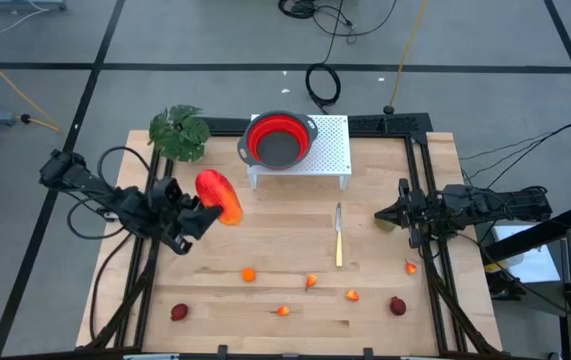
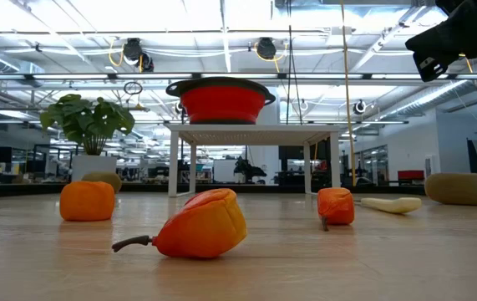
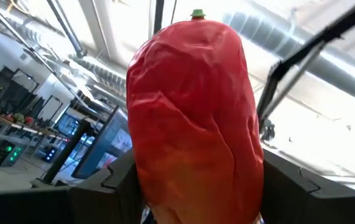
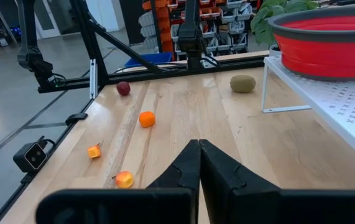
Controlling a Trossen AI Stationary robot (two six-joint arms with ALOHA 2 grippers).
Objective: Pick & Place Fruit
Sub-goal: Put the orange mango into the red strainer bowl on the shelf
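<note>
Jaws clamp fruit [image 1: 218, 196] near plant [image 1: 179, 132].

- Your two arms are matte black, built of blocky, angular segments.
- Your left gripper [image 1: 208, 213] ends in chunky black fingers with stepped edges.
- Your right gripper [image 4: 199, 163] has two flat, wedge-shaped black fingers.
- Loose black cables loop off both arms beside the table's edges.

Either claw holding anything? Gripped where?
Left claw holds the large red-yellow fruit by its orange lower end, stem end free. Right claw is shut, empty.
</note>
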